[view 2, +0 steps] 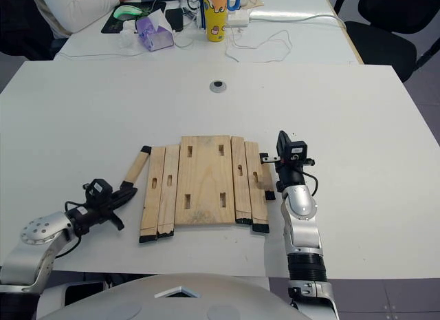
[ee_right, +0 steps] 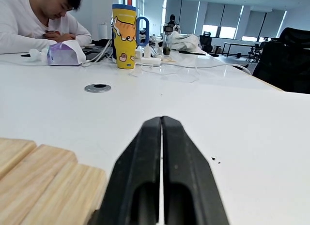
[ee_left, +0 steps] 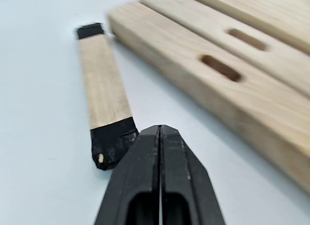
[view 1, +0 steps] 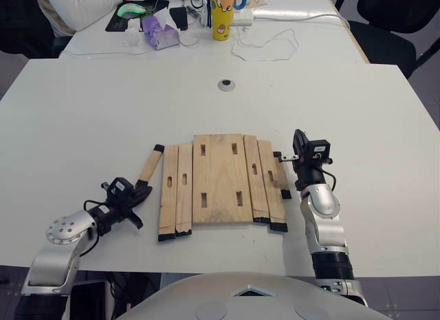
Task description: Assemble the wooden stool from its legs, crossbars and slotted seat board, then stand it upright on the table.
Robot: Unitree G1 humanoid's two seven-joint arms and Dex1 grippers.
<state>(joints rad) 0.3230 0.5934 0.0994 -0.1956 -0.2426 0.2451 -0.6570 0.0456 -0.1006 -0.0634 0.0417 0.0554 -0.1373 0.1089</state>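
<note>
- Four slotted legs lie flat: two left legs (view 1: pixel 176 189) and two right legs (view 1: pixel 261 182), flanking one seat board (view 1: pixel 218 179).
- Two crossbars: left crossbar (view 1: pixel 149 165) and right crossbar (view 1: pixel 281 177), each outside its legs.
- All parts lie mid-table (view 1: pixel 82 113), well apart from every edge.
- Left gripper (ee_left: pixel 160 132) is pinched closed and empty, its tip just beside the left crossbar's black end.
- Right gripper (ee_right: pixel 161 121) is likewise closed and empty, beside the right crossbar.

Seat board (view 1: pixel 218 179) flat mid-table, four slots showing. Left legs (view 1: pixel 176 189), black-tipped slotted pair, flat beside its left edge; right legs (view 1: pixel 263 186) likewise at right. Left crossbar (view 1: pixel 150 166) angled, outermost left; right crossbar (view 1: pixel 282 177) outermost right.
</note>
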